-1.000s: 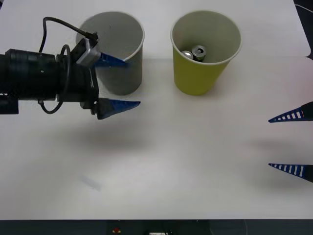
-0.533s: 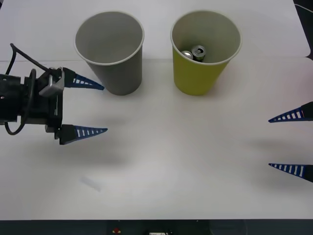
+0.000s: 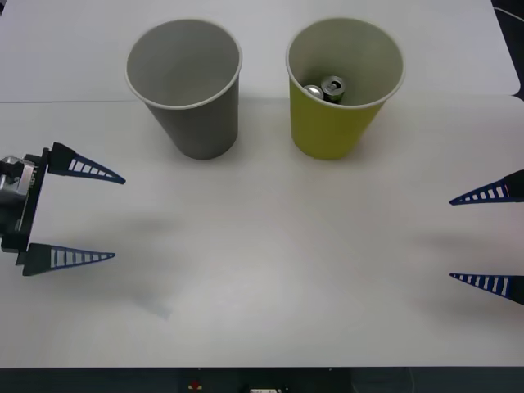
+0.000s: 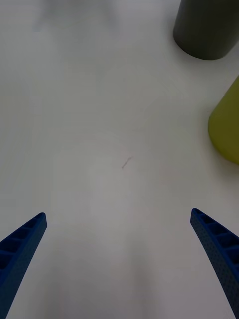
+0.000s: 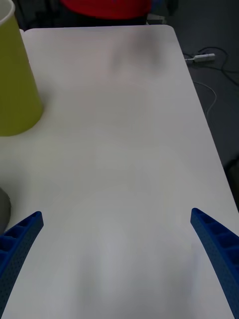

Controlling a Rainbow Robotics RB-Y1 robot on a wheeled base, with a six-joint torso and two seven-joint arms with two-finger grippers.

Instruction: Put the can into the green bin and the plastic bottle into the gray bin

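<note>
Cans, two alike, were seen inside the green bin, at its far side. One can was tilted with its pull-tab top turned up toward the camera; the second can lay just to its left, touching it, and its long axis could not be made out. The green bin stood upright on the white tabletop right of centre, mouth up and long axis vertical, tapering toward its base. The gray bin stood upright in the same way just to its left, apart from it; nothing could be seen inside it.

The left hand was held at the left edge of the tabletop, nearer than the gray bin, with its blue ribbed fingers pointed to the right, slanting down toward the surface and spread wide, nothing between them. The right hand was held at the right edge, nearer than the green bin, its fingers pointed to the left and likewise spread wide and empty. In the right wrist view a small dark mark was seen on the tabletop between the fingers.
</note>
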